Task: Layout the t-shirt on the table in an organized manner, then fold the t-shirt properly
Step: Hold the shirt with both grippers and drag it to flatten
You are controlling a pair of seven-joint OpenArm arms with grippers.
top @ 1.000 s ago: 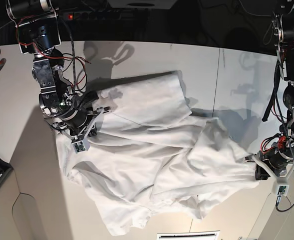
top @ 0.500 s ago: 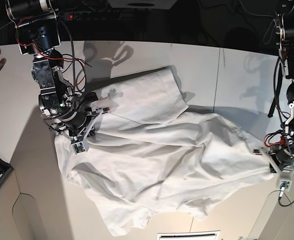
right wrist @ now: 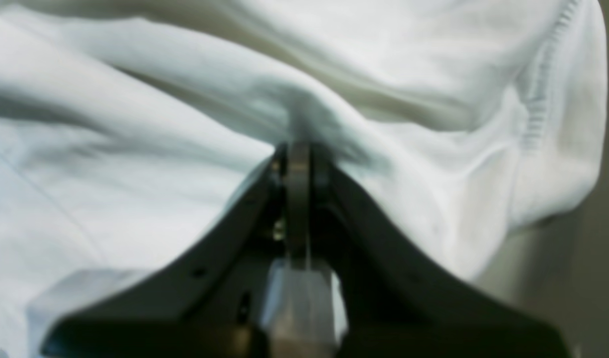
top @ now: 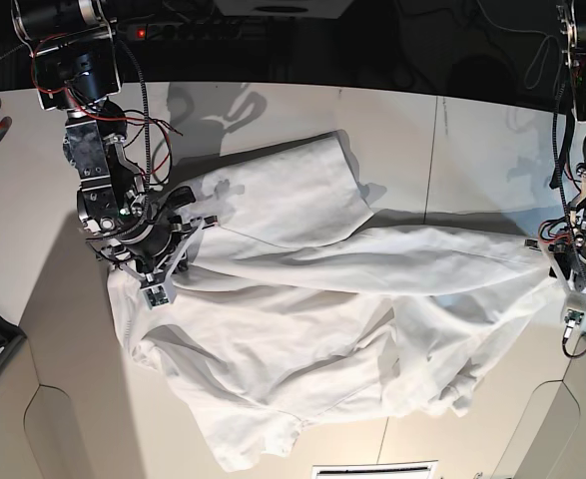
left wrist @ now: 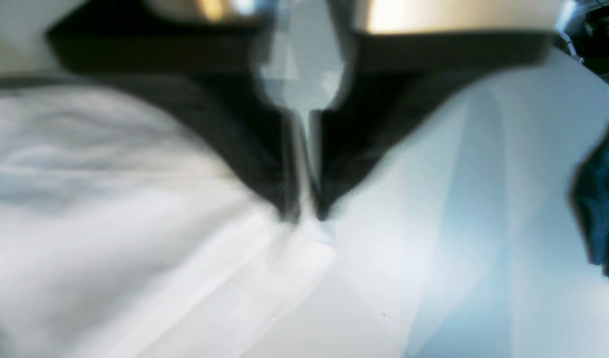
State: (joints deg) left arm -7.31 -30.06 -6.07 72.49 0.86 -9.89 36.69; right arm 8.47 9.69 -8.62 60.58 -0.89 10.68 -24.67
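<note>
While both pincers grip it, the t-shirt (top: pixel 312 329) hangs stretched between them over the worktop (top: pixel 273 110). Right pincer (right wrist: pixel 298 149): clamped on a fold. Left pincer (left wrist: pixel 304 216): nearly together, pinching the hem. Advice: pull apart evenly, lower flat.

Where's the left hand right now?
In the base view the left hand is at the far right edge of the table, at the stretched corner of the t-shirt.
</note>
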